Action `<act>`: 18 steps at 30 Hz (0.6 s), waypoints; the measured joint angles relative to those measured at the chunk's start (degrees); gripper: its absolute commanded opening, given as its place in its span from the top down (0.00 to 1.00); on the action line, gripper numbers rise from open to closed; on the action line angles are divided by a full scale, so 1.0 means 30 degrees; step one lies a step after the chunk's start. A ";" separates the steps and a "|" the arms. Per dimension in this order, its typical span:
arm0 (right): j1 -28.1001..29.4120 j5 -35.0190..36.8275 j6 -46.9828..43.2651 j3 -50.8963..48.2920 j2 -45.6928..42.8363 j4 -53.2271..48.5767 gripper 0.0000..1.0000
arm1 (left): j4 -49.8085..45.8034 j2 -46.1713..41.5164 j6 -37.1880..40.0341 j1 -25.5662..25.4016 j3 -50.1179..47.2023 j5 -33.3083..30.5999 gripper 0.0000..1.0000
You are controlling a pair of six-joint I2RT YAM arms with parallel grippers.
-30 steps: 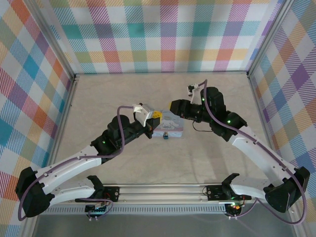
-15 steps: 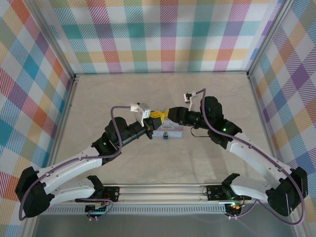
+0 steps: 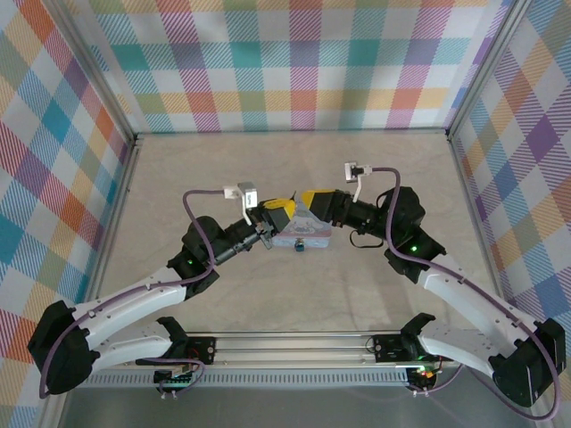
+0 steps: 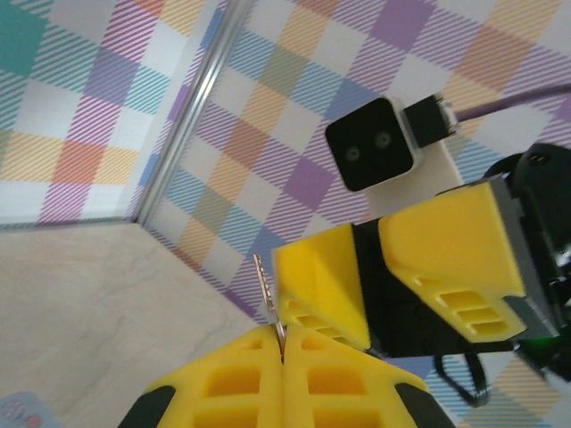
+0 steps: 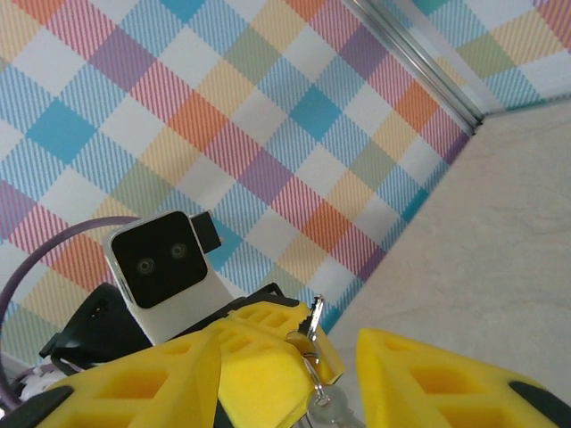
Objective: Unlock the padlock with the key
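Arms reach in from left and right and meet above the middle of the table (image 3: 178, 178), over a pale blue tin (image 3: 312, 234). The left gripper (image 3: 278, 210) has its yellow fingers (image 4: 232, 383) pressed together on the key (image 4: 266, 299), whose thin blade sticks up from between them. The right gripper (image 3: 312, 198), just right of it, holds its fingers spread, with the key just beyond their tips. The padlock (image 3: 302, 246), tiny and bluish, lies at the tin's near edge, below both grippers.
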 measured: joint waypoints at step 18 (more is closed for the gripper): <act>0.0000 -0.0787 -0.0044 0.0022 0.0379 0.1392 0.65 | 0.3184 0.1443 -0.3628 0.0000 0.0000 0.1639 1.00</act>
